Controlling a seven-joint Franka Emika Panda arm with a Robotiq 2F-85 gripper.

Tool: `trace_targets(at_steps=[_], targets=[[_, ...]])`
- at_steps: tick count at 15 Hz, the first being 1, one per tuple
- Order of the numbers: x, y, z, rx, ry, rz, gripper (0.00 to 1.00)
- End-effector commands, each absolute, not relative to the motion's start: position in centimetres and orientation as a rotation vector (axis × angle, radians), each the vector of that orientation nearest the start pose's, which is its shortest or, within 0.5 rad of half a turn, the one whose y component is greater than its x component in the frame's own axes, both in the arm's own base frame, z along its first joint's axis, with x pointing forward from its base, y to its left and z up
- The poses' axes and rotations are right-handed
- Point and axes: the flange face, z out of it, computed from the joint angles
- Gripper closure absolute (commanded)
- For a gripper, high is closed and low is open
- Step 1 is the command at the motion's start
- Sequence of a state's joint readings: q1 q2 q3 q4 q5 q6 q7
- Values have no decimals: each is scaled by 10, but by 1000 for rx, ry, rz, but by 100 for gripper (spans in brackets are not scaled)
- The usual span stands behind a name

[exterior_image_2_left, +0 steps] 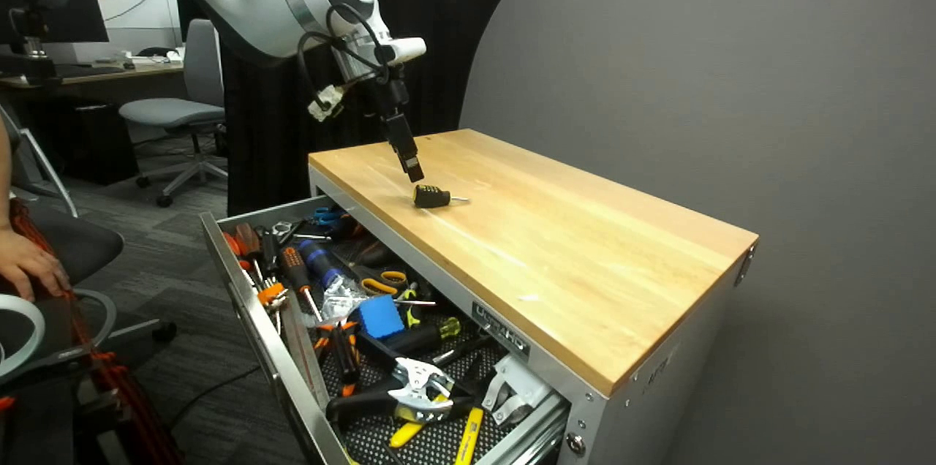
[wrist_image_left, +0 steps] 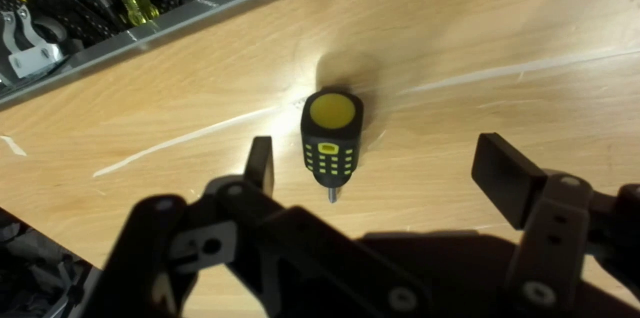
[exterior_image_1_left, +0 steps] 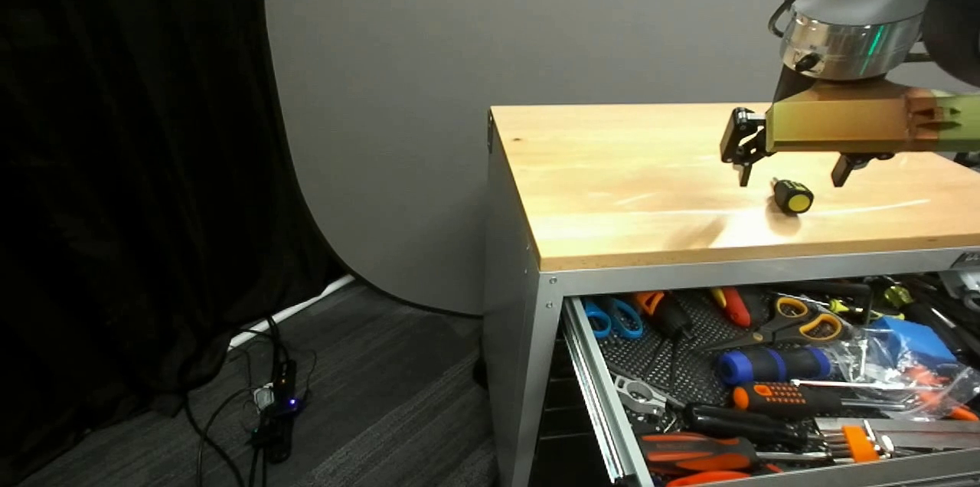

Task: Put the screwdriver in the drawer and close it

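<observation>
The stubby yellow-and-black screwdriver lies on the wooden tabletop near the front edge, in both exterior views [exterior_image_1_left: 793, 197] [exterior_image_2_left: 431, 197] and in the wrist view [wrist_image_left: 331, 133]. Its yellow end cap points toward the drawer side, its short metal tip away. My gripper [exterior_image_1_left: 792, 177] is open and empty just above it. In the wrist view, the fingers [wrist_image_left: 385, 168] stand apart, with the screwdriver between them but nearer the left finger. In an exterior view, the fingertips [exterior_image_2_left: 414, 176] are slightly above the handle. The topmost drawer [exterior_image_1_left: 605, 395] [exterior_image_2_left: 252, 319] is pulled open, below the tabletop's front edge.
The drawer holds many tools: orange-handled screwdrivers [exterior_image_1_left: 788, 400], scissors [exterior_image_1_left: 788, 326], a blue block [exterior_image_2_left: 380, 315] and a spring clamp [exterior_image_2_left: 423, 383]. The wooden tabletop [exterior_image_2_left: 570, 253] has a metal front frame. A person's hand [exterior_image_2_left: 33, 260] shows beyond the drawer.
</observation>
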State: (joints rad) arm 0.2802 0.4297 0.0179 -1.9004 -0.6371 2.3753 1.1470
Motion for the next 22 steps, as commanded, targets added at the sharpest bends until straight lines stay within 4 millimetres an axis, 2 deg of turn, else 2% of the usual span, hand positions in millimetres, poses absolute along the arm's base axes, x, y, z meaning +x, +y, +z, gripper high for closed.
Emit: trace_targets(at_steps=[1, 3, 4, 5, 6, 9, 13, 17, 22], targets=[[635, 171, 282, -3295, 733, -577, 0], [643, 163, 278, -3296, 753, -569, 0], [645, 160, 276, -3292, 764, -555, 25], [646, 159, 271, -3293, 768, -525, 27], [647, 156, 266, -3286, 783, -494, 34], [649, 150, 253, -3266, 833, -429, 58], [651, 144, 259, -3248, 893, -393, 87], [642, 136, 269, -3265, 845, -290, 86], [595, 119, 291, -3319, 563, -68, 86]])
